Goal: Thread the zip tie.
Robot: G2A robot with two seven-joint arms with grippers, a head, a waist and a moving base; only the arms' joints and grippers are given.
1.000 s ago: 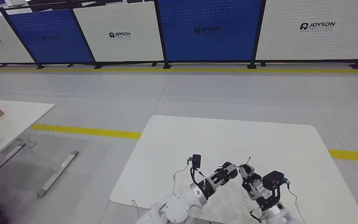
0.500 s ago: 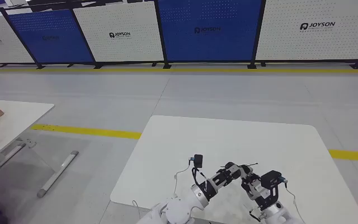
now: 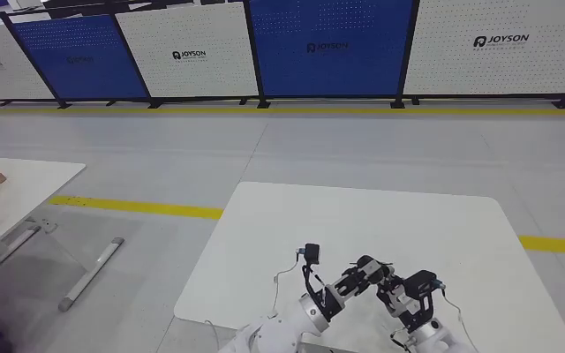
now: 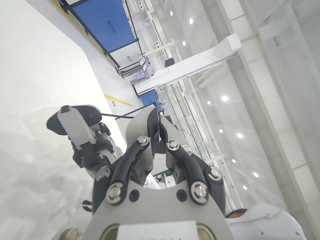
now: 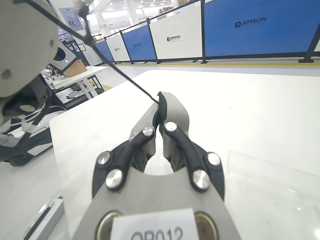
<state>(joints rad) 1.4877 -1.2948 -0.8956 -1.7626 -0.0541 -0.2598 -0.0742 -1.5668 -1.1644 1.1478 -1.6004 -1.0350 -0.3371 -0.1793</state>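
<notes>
The white worktop [image 3: 353, 229], with rounded corners, stands on a grey floor [image 3: 177, 150]. On its near part lie a clear flat sheet [image 5: 270, 176] and a pale tray [image 5: 56, 207] holding thin dark strips.

The top view looks down and forward from overhead, over the white table [image 3: 371, 221] to the blue and white panels [image 3: 327, 48] far behind. The left wrist view sits close behind the left gripper [image 4: 156, 116], tilted up toward the ceiling [image 4: 250, 51]; the right wrist view sits close behind the right gripper [image 5: 160, 103], facing low across the table, and all three share table and panels
</notes>
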